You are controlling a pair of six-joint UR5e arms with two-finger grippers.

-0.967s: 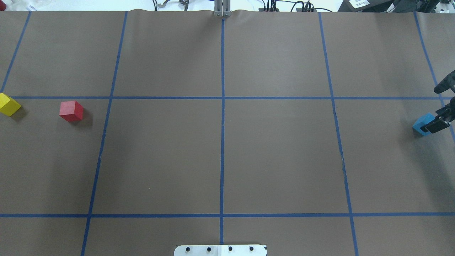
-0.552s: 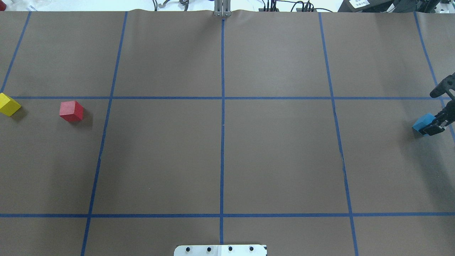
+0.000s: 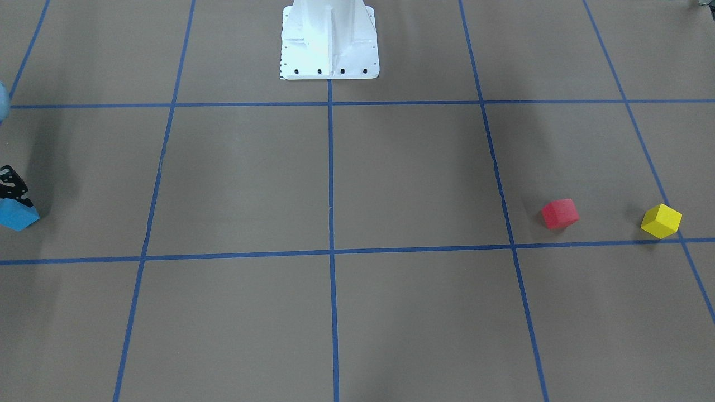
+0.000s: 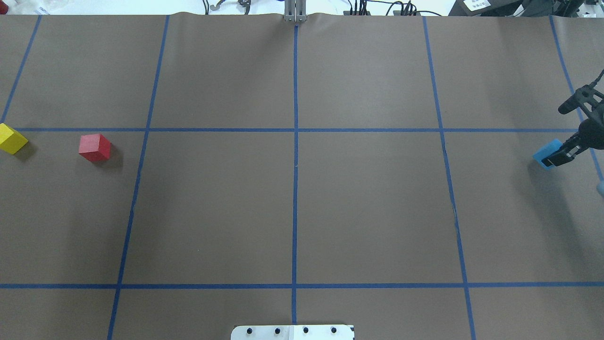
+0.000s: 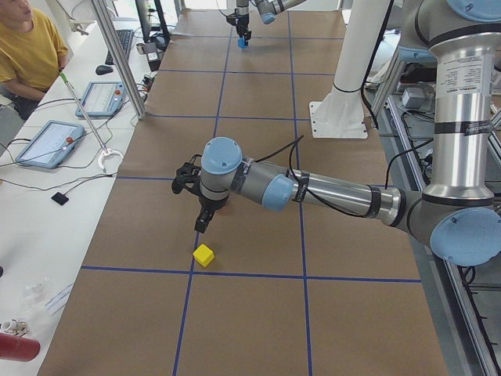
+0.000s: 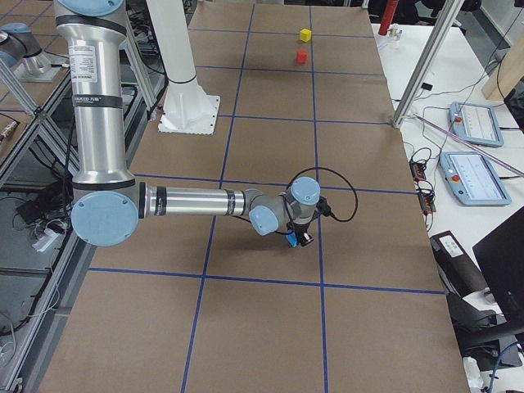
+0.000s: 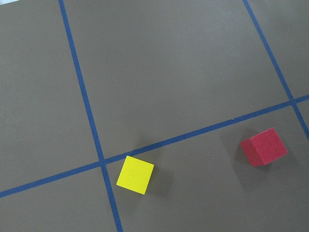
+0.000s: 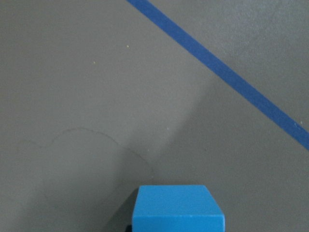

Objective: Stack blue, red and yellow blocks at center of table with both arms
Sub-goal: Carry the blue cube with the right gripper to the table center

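My right gripper (image 4: 553, 156) is shut on the blue block (image 4: 546, 151) and holds it just above the table at the far right; the block also shows in the front view (image 3: 18, 216) and the right wrist view (image 8: 177, 209). The red block (image 4: 94, 147) and the yellow block (image 4: 11, 138) lie on the table at the far left, apart from each other. My left gripper (image 5: 202, 224) hovers above the yellow block (image 5: 203, 254); I cannot tell if it is open. The left wrist view shows the yellow block (image 7: 135, 174) and the red block (image 7: 264, 147) below.
The brown table is marked with a grid of blue tape (image 4: 295, 189). The robot's white base plate (image 4: 292, 332) sits at the near middle edge. An operator (image 5: 30, 47), tablets and an aluminium post (image 5: 117, 59) stand along the far side.
My right gripper has moved towards the table's middle and away from the robot with the blue block in it. The red and yellow blocks have not moved.
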